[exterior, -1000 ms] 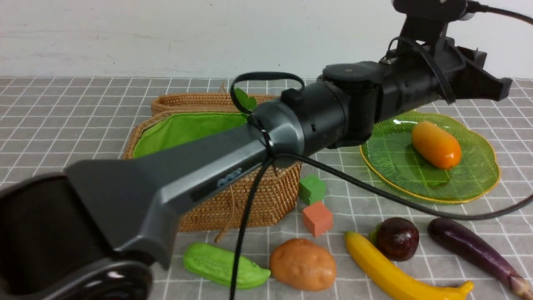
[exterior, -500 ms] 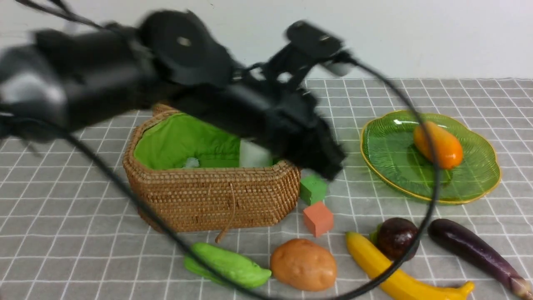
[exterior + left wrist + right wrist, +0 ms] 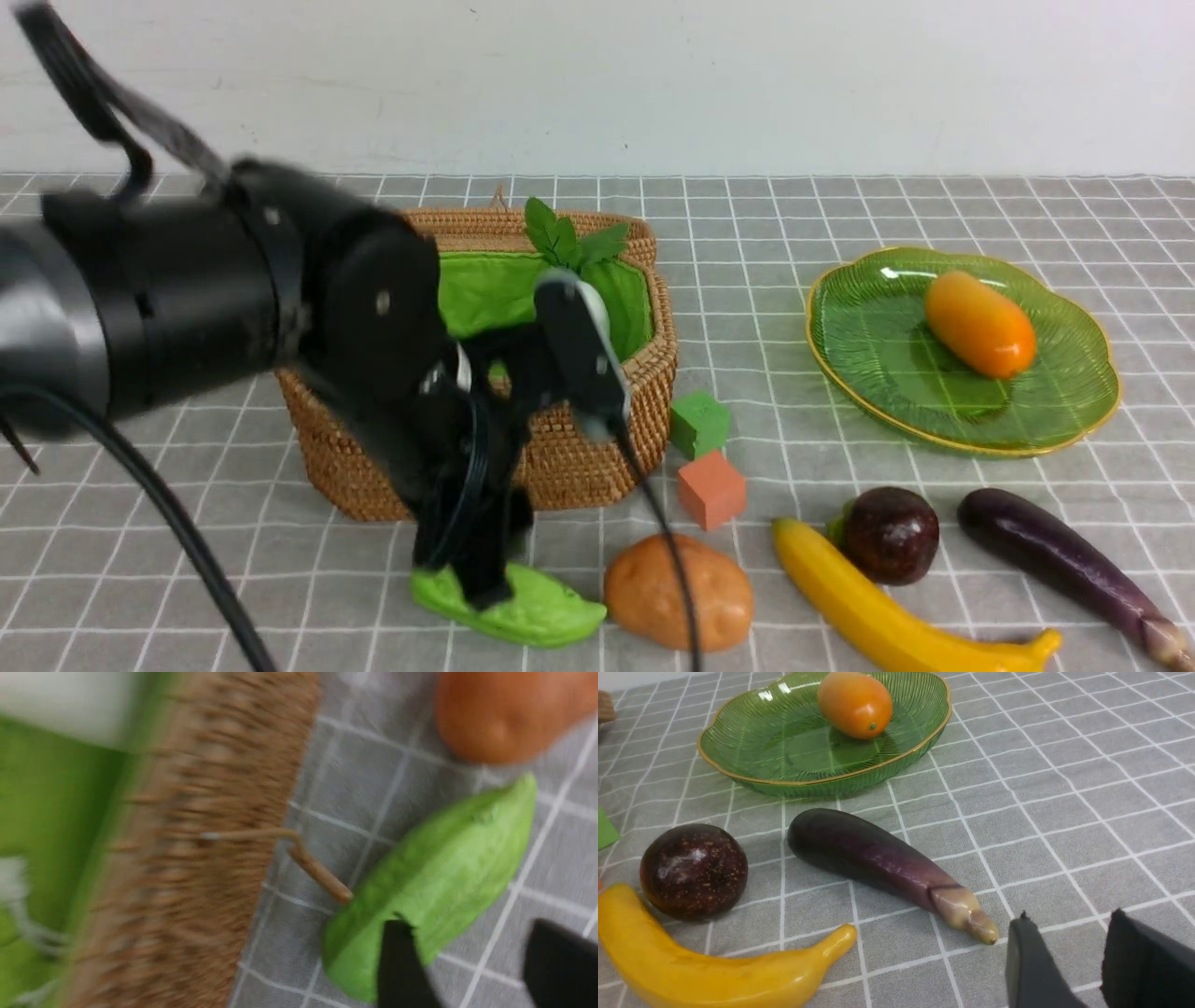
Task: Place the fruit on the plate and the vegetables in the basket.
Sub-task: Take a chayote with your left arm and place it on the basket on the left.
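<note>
Two black fingers of your left gripper (image 3: 467, 961) stand spread apart. The gray checked cloth (image 3: 373, 798) and the gourd's edge show in the gap, but the fingers pinch nothing. Right at one finger lies the bumpy light-green gourd (image 3: 434, 868), long and pointed. That finger hides the gourd's near end, and you cannot tell if it touches. Just past the gourd, a thin brown cord (image 3: 317, 872) hangs off the basket (image 3: 201, 858), and its tip comes right up to the gourd. Farther out to one side sits the smooth, lumpy tan-orange potato (image 3: 504, 714). Beyond the cord rises the basket's rough woven wall, with soft bright green cloth inside. The radish (image 3: 565, 238) is in there, with its green leaves poking up at the far rim. A green cube (image 3: 698, 422) and an orange cube (image 3: 711, 487) sit on the cloth just beside the basket.

Your right gripper (image 3: 1094, 970) has two dark fingers a little apart, with bare cloth between them and nothing held. Nearest to them is the pale pointed stem end of the eggplant (image 3: 873, 858), which is long, shiny and dark purple. Farther off to the side lies the smooth yellow banana (image 3: 705, 970), curved like a smile. The round maroon fruit (image 3: 693, 870), dotted with tiny specks, sits snug against it. Farthest from these jaws is the plate (image 3: 752, 742), made of ribbed green glass with a wavy gold rim. The glossy orange-yellow mango (image 3: 855, 703) rests on it.
</note>
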Tool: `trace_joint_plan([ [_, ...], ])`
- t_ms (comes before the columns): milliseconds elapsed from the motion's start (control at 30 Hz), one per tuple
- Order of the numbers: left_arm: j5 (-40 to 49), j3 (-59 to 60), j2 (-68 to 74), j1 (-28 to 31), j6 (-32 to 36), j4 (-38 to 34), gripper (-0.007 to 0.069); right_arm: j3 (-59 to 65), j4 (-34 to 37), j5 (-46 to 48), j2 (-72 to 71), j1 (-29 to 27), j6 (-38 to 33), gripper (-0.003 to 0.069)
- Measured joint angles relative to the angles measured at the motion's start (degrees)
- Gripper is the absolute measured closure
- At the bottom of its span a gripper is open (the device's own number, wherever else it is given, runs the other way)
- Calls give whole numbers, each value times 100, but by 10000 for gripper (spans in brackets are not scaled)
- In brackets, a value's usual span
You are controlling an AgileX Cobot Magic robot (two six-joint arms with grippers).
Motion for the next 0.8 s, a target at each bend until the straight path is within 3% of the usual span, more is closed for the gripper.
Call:
trace_joint_plan([
  [33, -148, 271, 93, 0, 244, 0, 97, 0, 0, 0, 0, 0, 0, 419],
  [67, -272, 383, 145, 0, 346, 0, 48, 0, 0, 0, 0, 0, 0, 419],
  [133, -479, 547, 289, 0, 548, 0, -14, 0, 0, 0, 0, 0, 0, 419],
  [233, -974, 593, 607, 0, 762, 46, -37, 0, 0, 0, 0, 0, 0, 419],
  [367, -1225, 593, 922, 0, 794, 50, -19, 0, 0, 0, 0, 0, 0, 419],
  [500, -1122, 555, 1156, 0, 781, -36, 78, 0, 0, 0, 0, 0, 0, 419],
  [567, -940, 505, 1161, 0, 781, -116, 165, 0, 0, 0, 0, 0, 0, 419],
  [600, -742, 461, 1161, 0, 781, -135, 192, 0, 0, 0, 0, 0, 0, 419],
  [800, 748, 10, 900, 0, 472, -170, 188, 0, 0, 0, 0, 0, 0, 419],
])
